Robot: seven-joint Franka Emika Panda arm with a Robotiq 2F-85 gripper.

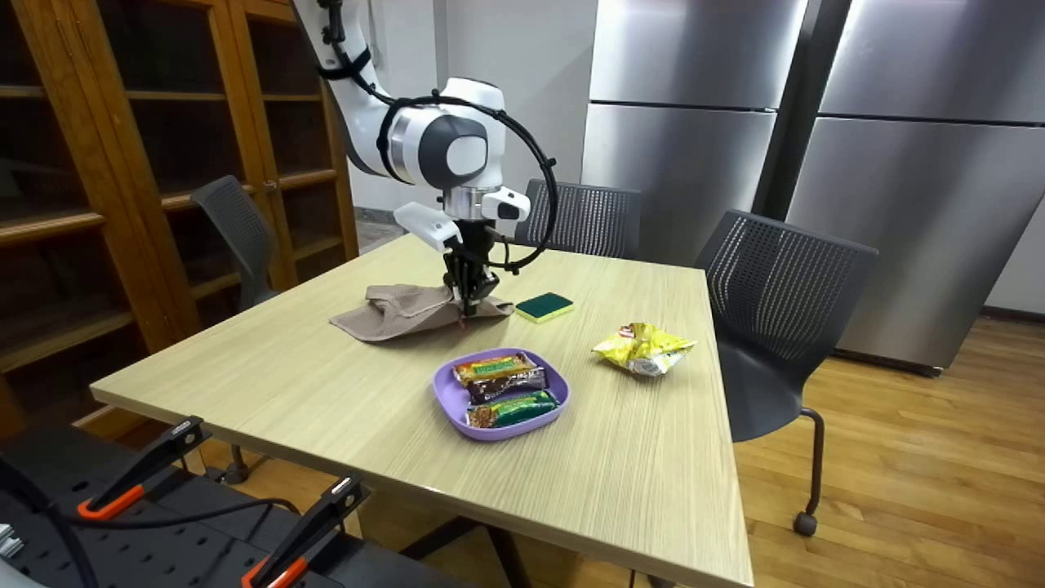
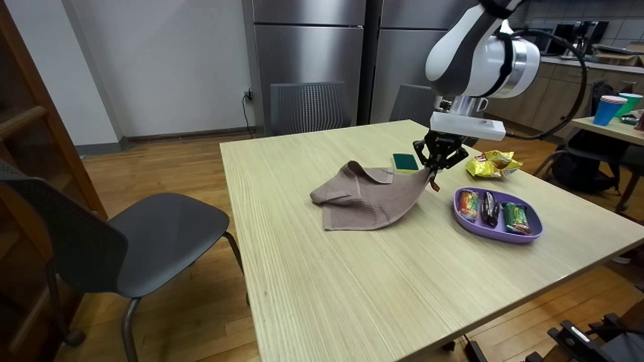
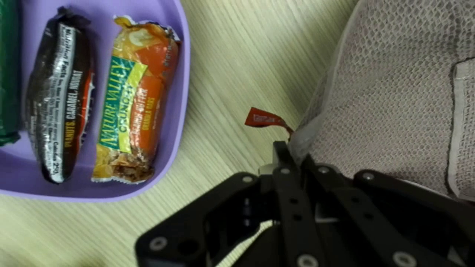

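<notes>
The end effector (image 3: 295, 157) pinches one corner of a brownish-grey towel (image 3: 389, 107), and in the wrist view its dark fingertips (image 3: 282, 152) cover the gripped cloth. A red tag (image 3: 262, 118) pokes out beside the grip, its lettering too small to read. The towel lies bunched on the desk (image 2: 322, 281), lifted toward the held corner; its folds hide part of it, and the right edge of the wrist view cuts it off. A green-and-yellow sponge (image 1: 544, 306) sits just beside the towel; whether they touch is hard to make out.

A purple plate (image 3: 185, 74) near the end effector holds an orange bar (image 3: 135, 104), nearest the towel, a brown bar (image 3: 59, 96) in the middle and a green bar (image 3: 9, 70). In the wrist view the plate runs out of sight at the top and left, leaving only a strip of the green bar. In both exterior views the arm (image 1: 453, 143) is cut off at the top; the print on the crumpled yellow bag (image 1: 643, 347) cannot be read.
</notes>
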